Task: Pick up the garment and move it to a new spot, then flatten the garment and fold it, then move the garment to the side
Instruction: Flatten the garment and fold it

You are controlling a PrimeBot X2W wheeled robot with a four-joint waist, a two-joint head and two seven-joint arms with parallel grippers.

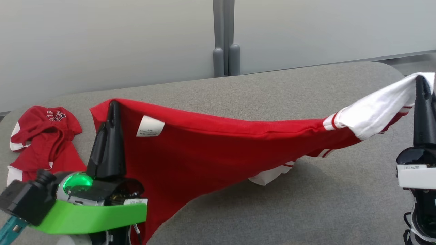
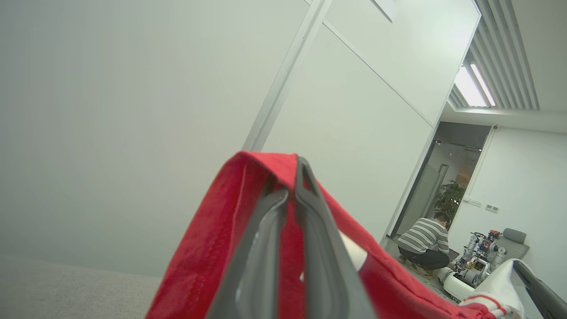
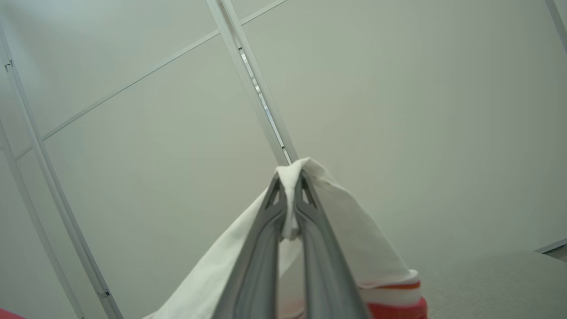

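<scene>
The garment [image 1: 211,149] is a red shirt with white, red-striped sleeves and a white label near its hem. It hangs stretched between my two grippers above the grey table [image 1: 323,211], its lower part sagging onto the surface. My left gripper [image 1: 114,105] is shut on a red corner of it at the left; the left wrist view shows the fingers [image 2: 270,248] pinching red cloth [image 2: 208,257]. At the far right my right gripper [image 1: 421,81] is shut on a white sleeve [image 1: 374,109], and the right wrist view shows that white cloth [image 3: 354,235] clamped between the fingers [image 3: 261,248].
A second red and white garment [image 1: 44,136] lies crumpled at the table's left end. A pale partition wall [image 1: 136,41] with a grey post [image 1: 224,41] runs behind the table. In the left wrist view a person [image 2: 425,241] crouches by another machine far off.
</scene>
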